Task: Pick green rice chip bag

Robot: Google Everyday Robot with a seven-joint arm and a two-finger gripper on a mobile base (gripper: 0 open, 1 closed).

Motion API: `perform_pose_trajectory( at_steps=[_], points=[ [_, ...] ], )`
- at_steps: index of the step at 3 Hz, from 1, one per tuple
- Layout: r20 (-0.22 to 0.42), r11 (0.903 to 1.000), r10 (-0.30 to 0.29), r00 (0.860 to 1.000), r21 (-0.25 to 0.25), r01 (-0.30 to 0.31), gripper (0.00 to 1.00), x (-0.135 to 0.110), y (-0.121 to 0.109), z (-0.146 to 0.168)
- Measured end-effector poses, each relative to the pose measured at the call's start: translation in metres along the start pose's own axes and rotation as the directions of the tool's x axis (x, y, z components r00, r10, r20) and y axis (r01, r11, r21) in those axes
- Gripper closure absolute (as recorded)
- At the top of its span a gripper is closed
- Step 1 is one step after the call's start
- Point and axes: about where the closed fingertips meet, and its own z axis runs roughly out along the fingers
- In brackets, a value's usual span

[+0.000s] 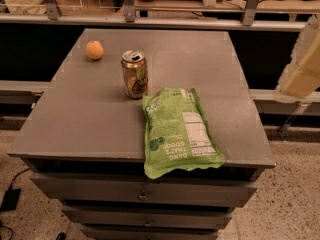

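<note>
Green bag [179, 131] sits at centre-right of the frame, lying flat on the grey cabinet top [85, 114]. Its lower end hangs over the front edge, above the drawers [145, 194]. The white lettering reads upside down from here, and the white label is on its right half.

Just beside the bag's upper-left corner stands a can [134, 74], upright, tab end up. Whether it touches the bag I cannot tell. An orange [94, 50] sits further toward the upper left, well apart from the bag and a little way from the can. To the right of the bag there is only bare grey top.

The gripper [304, 64] is a pale blurred shape at the right edge, upper half of the frame, off to the side of the cabinet and well apart from the bag. Spread or pressed together, I cannot tell.

A metal rail [160, 21] crosses the top of the frame behind the cabinet, and a dark cable [10, 196] lies on the speckled floor at lower left.
</note>
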Motion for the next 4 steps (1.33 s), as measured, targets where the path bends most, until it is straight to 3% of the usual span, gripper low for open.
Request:
perform_pose_trajectory(
  at_steps=[3,4],
  points=[
    [0.0,1.0,0.0,1.0,0.0,0.0,0.0,0.0,0.0,0.0],
    [0.033,0.9963,-0.077,0.996,-0.036,0.078,0.0,-0.007,-0.001,0.011]
  ],
)
